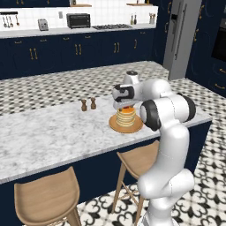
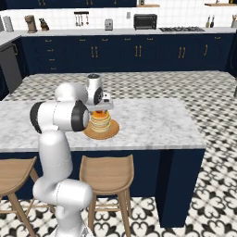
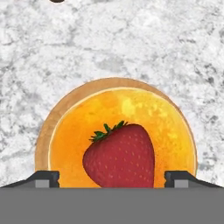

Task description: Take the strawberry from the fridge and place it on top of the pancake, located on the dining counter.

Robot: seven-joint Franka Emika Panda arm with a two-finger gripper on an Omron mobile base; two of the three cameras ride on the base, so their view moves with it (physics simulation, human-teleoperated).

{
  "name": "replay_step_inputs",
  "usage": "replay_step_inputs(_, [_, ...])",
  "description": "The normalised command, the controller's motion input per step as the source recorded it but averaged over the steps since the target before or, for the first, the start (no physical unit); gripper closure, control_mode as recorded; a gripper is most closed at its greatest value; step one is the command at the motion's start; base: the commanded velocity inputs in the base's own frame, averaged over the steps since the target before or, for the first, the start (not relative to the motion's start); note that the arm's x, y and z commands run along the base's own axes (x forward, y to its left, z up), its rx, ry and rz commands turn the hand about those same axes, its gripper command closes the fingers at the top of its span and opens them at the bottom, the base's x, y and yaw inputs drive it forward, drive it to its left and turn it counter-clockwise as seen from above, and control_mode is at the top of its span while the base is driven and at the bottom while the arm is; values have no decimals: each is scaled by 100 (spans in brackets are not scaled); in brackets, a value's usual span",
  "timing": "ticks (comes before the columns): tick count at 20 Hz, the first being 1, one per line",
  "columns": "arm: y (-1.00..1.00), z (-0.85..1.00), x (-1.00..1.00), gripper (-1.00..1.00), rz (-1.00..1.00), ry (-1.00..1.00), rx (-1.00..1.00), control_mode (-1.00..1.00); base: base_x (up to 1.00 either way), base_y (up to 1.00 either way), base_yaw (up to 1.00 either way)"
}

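Strawberry (image 3: 119,156) on pancake (image 3: 122,131), middle of worktop (image 1: 53,132) | gripper (image 3: 112,178) just above, fingers spread, holding nothing

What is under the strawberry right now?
The pancake stack lies directly beneath the strawberry, on a round wooden plate. The fruit rests on the stack.

Strawberry (image 3: 119,155) sits on the pancake (image 1: 126,117), which sits on the desk (image 1: 53,132); 2 shakers (image 1: 88,104) stand left of it, pincer (image 3: 112,178) right above.
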Motion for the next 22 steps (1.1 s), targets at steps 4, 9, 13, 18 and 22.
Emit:
replay_step_inputs(4, [0, 6, -4, -100, 0, -1, 0, -100, 0, 0, 0])
replay_step_inputs(9, [0, 46, -4, -100, 0, 0, 0, -100, 0, 0, 0])
replay_step_inputs(13, [0, 57, -14, -100, -1, 0, 0, -100, 0, 0, 0])
replay_step_inputs(18, [0, 50, -30, -100, -3, 0, 0, -100, 0, 0, 0])
replay_step_inputs(22, [3, 41, -51, -100, -1, 0, 0, -100, 0, 0, 0])
